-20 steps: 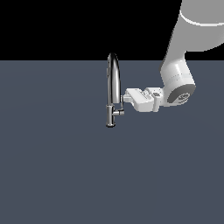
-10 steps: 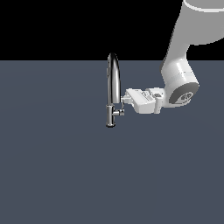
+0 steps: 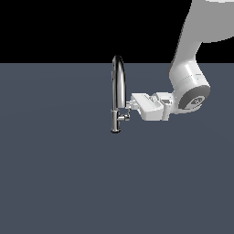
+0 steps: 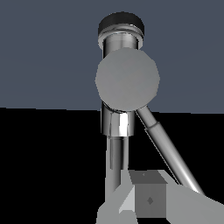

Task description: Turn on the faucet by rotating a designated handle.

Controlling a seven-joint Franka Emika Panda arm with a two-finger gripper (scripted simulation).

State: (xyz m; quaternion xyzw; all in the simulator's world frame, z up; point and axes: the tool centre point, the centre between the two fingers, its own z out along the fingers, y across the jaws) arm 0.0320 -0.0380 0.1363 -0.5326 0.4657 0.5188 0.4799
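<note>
No writing or labels readable on anything. You have the faucet (image 3: 118, 93) upright mid-floor (image 3: 55, 183), open floor on all sides. Handle (image 3: 124, 117) juts toward the exterior view's right; gripper (image 3: 130, 104) sits against the faucet just above it. Finger spacing: cannot tell.

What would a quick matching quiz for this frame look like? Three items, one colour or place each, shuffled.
Things:
1. faucet
2. handle
3. gripper

Descriptions:
A. white, reaching in from the exterior view's right
B. tall chrome arch standing on the grey surface
C. short chrome stub low on the tap body

Pairs: 1-B, 2-C, 3-A
</note>
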